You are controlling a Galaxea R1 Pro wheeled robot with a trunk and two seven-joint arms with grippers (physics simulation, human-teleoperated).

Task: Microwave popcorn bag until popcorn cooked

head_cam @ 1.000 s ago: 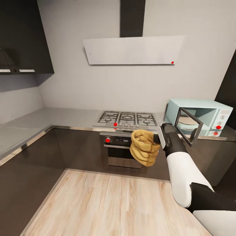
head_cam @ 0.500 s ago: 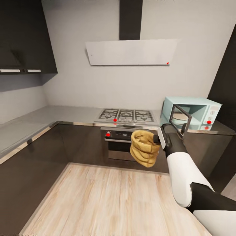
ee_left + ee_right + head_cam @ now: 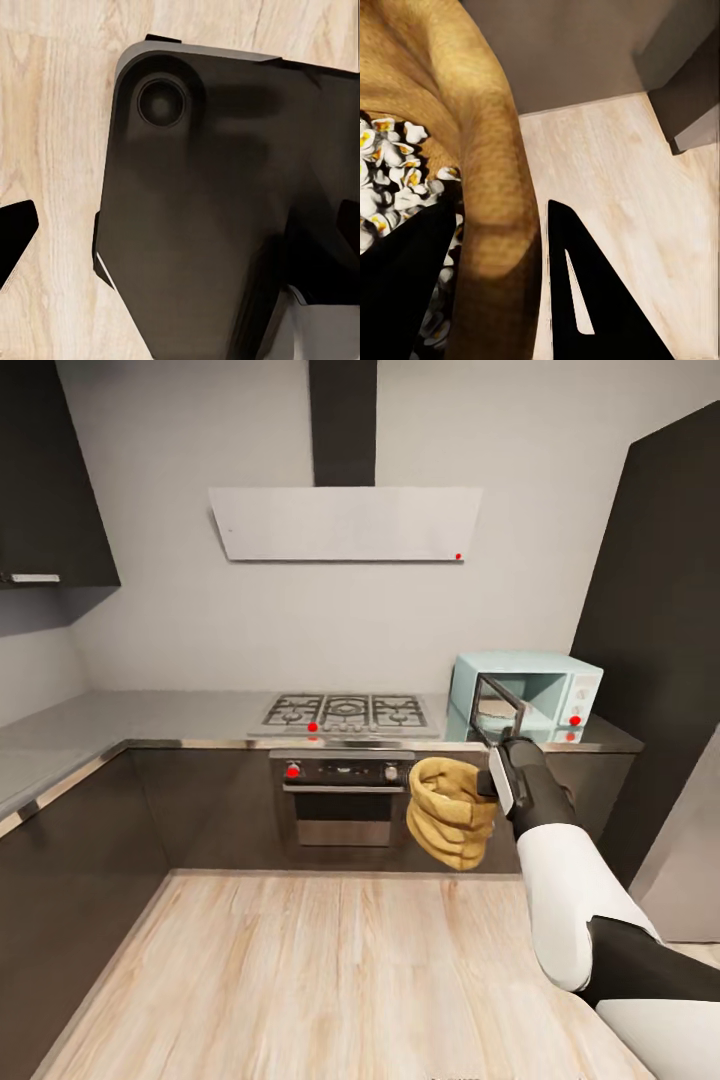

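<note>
1. head view: the robot's right arm reaches forward over the pale wood floor, its right gripper pinching the rim of the popcorn bag. the tan-brown sack hangs in mid-air, in front of the dark cabinet fronts, just beside the oven and below the countertop. the mint-blue microwave sits on the countertop at the far right with its door swung open, near a tall dark cabinet. a gas hob lies on the counter to the microwave's left, under a white hood.

2. left wrist view: a dark, rounded part of the robot's body is seen above the wood floor. a black finger tip pokes in at the edge; whether the left gripper is spread or pressed together cannot be told.

3. right wrist view: two black fingers straddle the bag's thick rounded rim, one inside and one outside, clamped on it. white and yellow popped kernels show inside the bag. wood floor and dark cabinet fronts lie beyond.
</note>
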